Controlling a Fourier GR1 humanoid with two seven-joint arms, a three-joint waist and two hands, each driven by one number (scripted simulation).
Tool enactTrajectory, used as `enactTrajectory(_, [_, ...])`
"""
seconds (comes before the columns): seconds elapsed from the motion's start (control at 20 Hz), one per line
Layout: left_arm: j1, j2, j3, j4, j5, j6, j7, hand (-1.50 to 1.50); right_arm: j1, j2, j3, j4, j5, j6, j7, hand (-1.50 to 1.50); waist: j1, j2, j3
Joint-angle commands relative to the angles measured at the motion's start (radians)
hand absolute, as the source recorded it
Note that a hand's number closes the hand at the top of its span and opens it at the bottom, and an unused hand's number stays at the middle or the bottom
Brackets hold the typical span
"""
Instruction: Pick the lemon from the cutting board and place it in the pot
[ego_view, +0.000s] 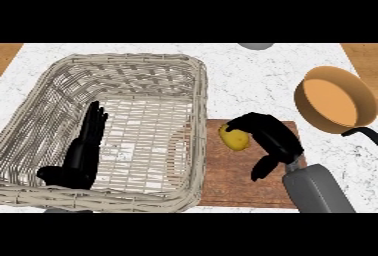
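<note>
Grey right forearm (317, 187) entering from lower right edge, nearest the lens, smooth and cylindrical. Black right hand (269, 137) above wooden cutting board (244, 190), fingers curled over and round the right side of the lemon (235, 138); thumb hanging down toward the board. Contact looks made, though whether lemon is lifted clear or resting on the wood cannot be told.

Lemon: small, yellow, oval, dimpled skin, sitting at board's upper left part, just beside the basket's right wall. Likely light, firm with slight give, waxy rind, prone to rolling on its long axis. Best hold judged across the short middle, fingers one side, thumb opposing, not at the tapered ends.

Pot (336, 100) to upper right, well apart from board: orange-brown, round, shallow-walled, smooth interior, dark handle (365, 134) running off right edge. Mouth appears tilted toward viewer.

Wicker basket (188, 75) filling left half: pale woven strands, rectangular, rounded corners, open weave showing counter through floor. Left hand (83, 155) resting over basket, fingers straight and pointing up, holding nothing.

Counter (251, 85) white, faintly speckled, stone-like. Grey rounded object (255, 45) at top edge, mostly cut off, unidentifiable.

Step in hand judged: securing grasp before carry up and right to pot.
</note>
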Motion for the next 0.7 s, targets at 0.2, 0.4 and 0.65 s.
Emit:
enactTrajectory(0.2, [0.009,-0.064,-0.045,0.008,-0.064,0.046,0.000,0.00,-0.057,0.053,-0.051,0.074,0.015,-0.117,-0.074,1.50,0.003,0.005,0.008])
enactTrajectory(0.4, [0.043,-0.004,0.001,-0.107,-0.017,-0.018,0.068,0.00,0.020,0.081,-0.024,0.016,0.045,-0.176,-0.088,1.50,0.003,0.004,0.008])
enactTrajectory(0.65, [-0.027,-0.040,0.013,0.065,-0.046,0.000,-0.046,0.00,-0.036,0.106,-0.032,-0.026,0.134,-0.113,0.145,1.50,-0.004,0.005,0.007])
